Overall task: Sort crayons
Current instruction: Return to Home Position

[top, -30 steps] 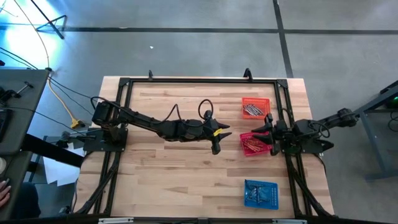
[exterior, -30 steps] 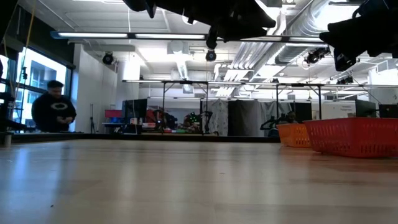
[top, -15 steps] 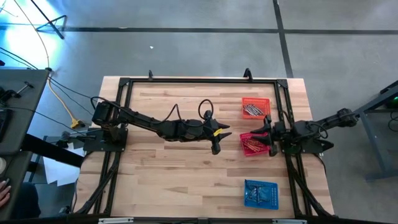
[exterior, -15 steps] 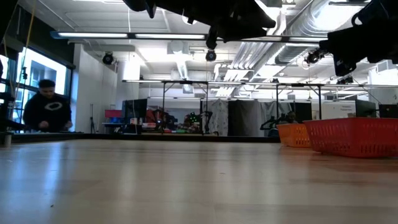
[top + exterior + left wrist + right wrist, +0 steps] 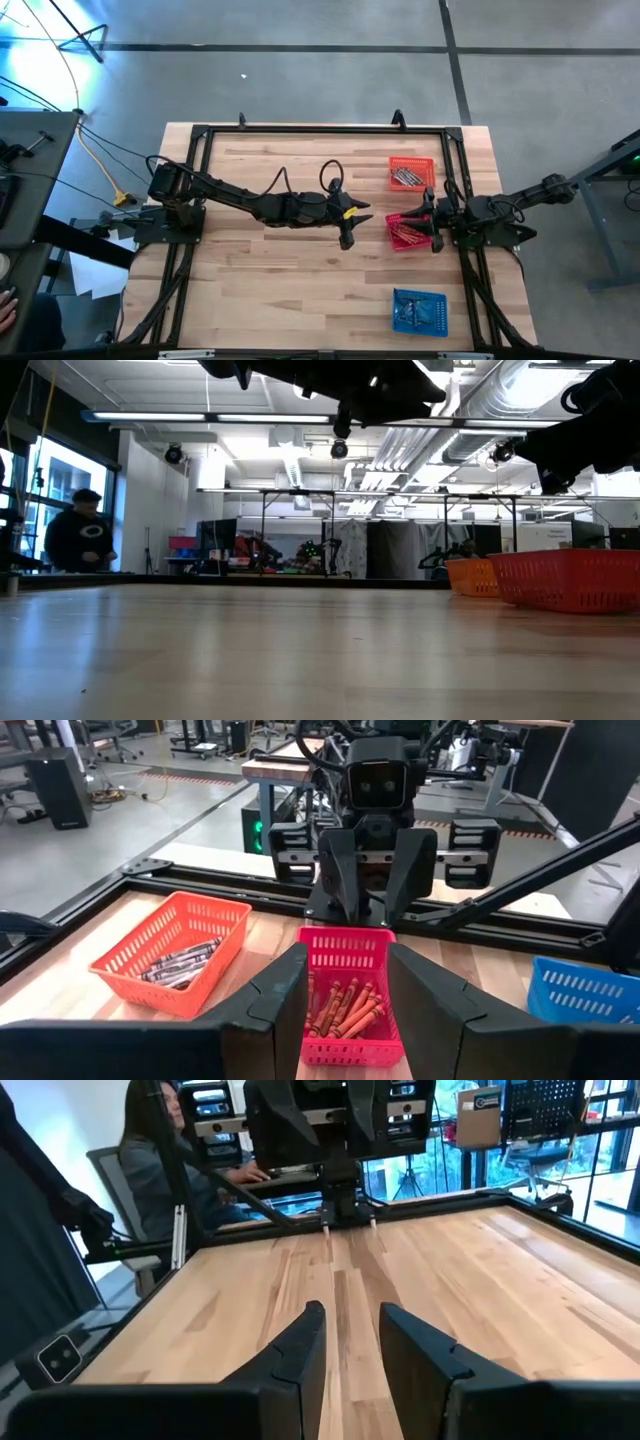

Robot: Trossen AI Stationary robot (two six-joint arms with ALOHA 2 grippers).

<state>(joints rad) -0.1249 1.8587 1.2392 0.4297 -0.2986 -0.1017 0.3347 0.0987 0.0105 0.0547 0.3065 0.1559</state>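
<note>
Grey crayons (image 5: 405, 177) (image 5: 180, 963) lie in the orange basket (image 5: 411, 160) at the table's far right. Orange-red crayons (image 5: 405, 235) (image 5: 345, 1005) lie in the red basket (image 5: 392, 222) in front of it. My left gripper (image 5: 356, 224) (image 5: 345, 1015) hangs open above mid-table, left of the red basket, pointing at it with nothing between its fingers. My right gripper (image 5: 432, 217) (image 5: 350, 1345) stands open over the red basket's right side and faces the left arm. Its fingers are empty too.
A blue basket (image 5: 420, 310) (image 5: 585, 990) sits near the front right corner. A black frame (image 5: 320, 130) runs round the table's edge. Bare wood (image 5: 270, 290) lies left of the baskets. A person (image 5: 82, 540) stands in the room beyond.
My right gripper has tipped a little where it hangs over the red basket's right side. The baskets and crayons lie as before.
</note>
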